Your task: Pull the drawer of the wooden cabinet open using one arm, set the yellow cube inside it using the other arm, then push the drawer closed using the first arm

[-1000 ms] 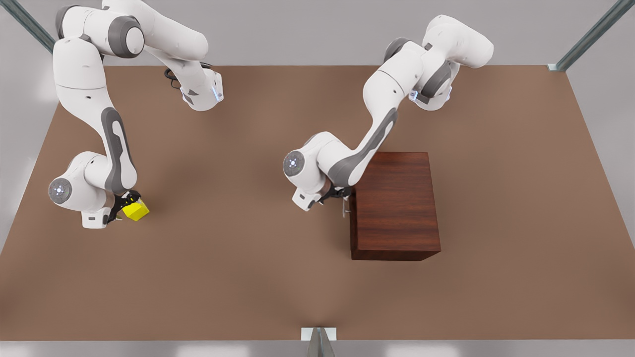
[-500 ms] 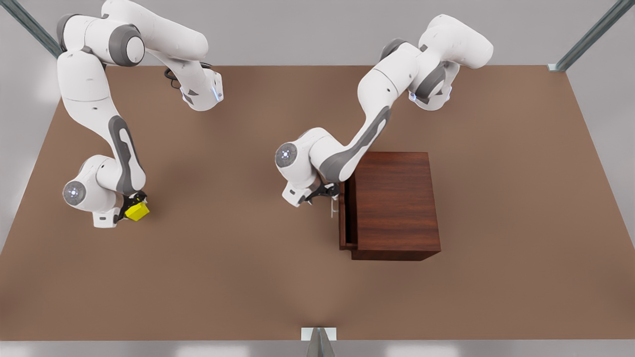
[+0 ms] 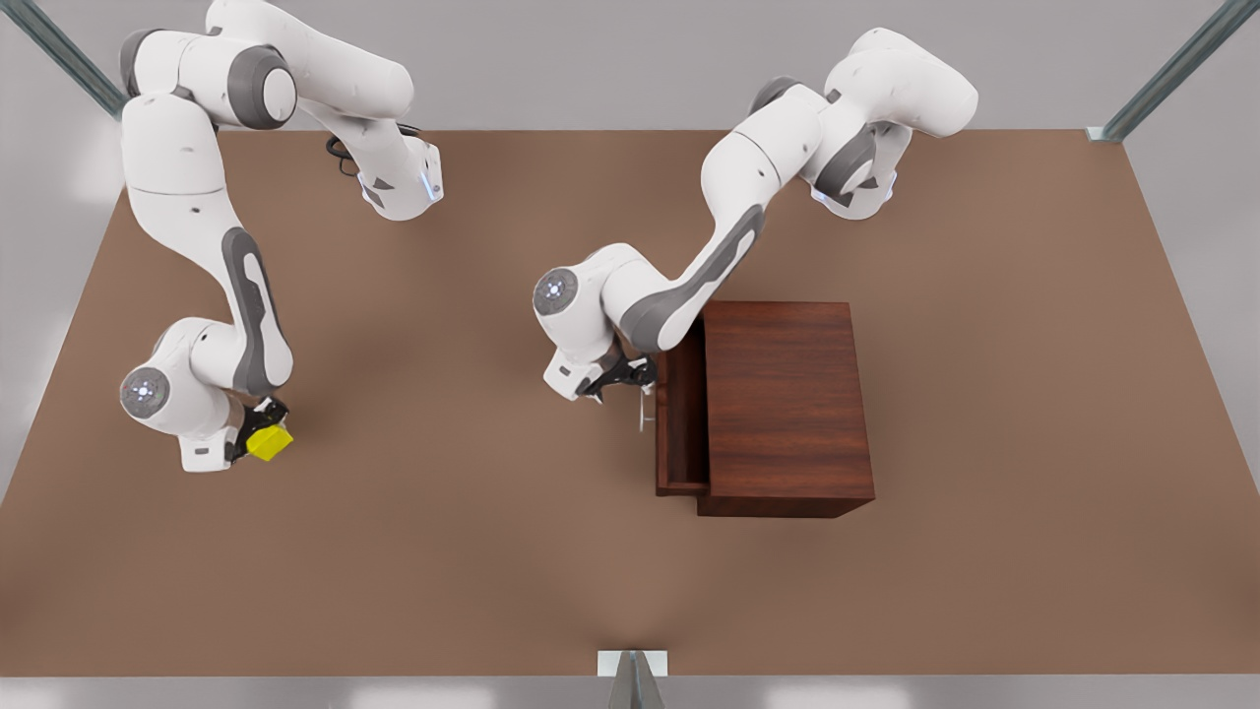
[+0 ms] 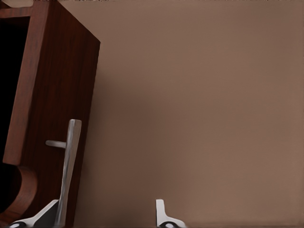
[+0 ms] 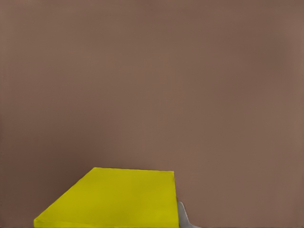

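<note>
On the front view's left, the right gripper [image 3: 258, 436] has its fingers closed on the small bright yellow cube [image 3: 269, 442], keeping it just over the brown desk [image 3: 472, 551], ready to carry. In the middle, the left gripper [image 3: 635, 379] is at the thin silver bar handle [image 3: 643, 411]; I cannot tell if its fingers are squeezing it. The shallow reddish-brown wooden drawer [image 3: 681, 433] sticks partway out of the big dark wooden cabinet [image 3: 787, 404], likely so the cube can drop in.

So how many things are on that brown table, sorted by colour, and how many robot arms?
Yellow: 1, the cube, in the right gripper.
Reddish-brown wood: 1, the cabinet, its drawer partly out, with the left gripper at its silver handle.
White arms: 2.
Total: 2 things on the table, plus 2 arms.
</note>
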`<state>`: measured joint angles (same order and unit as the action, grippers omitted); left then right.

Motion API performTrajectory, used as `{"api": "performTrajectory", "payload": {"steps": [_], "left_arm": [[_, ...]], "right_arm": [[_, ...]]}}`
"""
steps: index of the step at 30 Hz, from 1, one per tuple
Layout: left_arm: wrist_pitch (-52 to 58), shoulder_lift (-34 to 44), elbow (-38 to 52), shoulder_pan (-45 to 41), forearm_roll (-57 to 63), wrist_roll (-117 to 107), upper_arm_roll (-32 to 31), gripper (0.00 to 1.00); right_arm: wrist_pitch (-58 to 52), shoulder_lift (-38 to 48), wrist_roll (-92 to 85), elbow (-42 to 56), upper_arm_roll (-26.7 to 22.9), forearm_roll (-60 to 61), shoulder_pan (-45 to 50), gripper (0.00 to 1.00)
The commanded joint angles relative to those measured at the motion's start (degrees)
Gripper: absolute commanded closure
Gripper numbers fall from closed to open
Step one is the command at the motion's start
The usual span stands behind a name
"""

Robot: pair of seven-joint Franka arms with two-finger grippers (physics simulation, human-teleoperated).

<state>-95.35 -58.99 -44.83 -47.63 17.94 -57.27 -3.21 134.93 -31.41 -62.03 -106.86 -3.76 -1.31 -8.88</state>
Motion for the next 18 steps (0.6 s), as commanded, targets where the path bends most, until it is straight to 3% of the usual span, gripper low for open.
{"api": "performTrajectory", "payload": {"steps": [1, 6, 18], "left_arm": [[2.36, 0.37, 0.0, -0.09, -0.01, -1.61, -0.13, 0.0], [3.94, 0.45, -0.09, -0.53, -0.09, -1.61, -0.39, 0.0], [-1.07, 0.63, 1.58, -2.12, -0.18, -4.43, -0.31, 0.0]], "right_arm": [[-7.92, 0.03, 0.33, 2.96, 0.07, -0.53, 2.2, 0.51], [-13.47, -0.49, 0.15, 9.56, 0.07, -0.09, 8.35, 0.51], [-13.91, -1.99, 0.06, 14.31, 1.83, -0.01, 11.16, 0.51]]}}
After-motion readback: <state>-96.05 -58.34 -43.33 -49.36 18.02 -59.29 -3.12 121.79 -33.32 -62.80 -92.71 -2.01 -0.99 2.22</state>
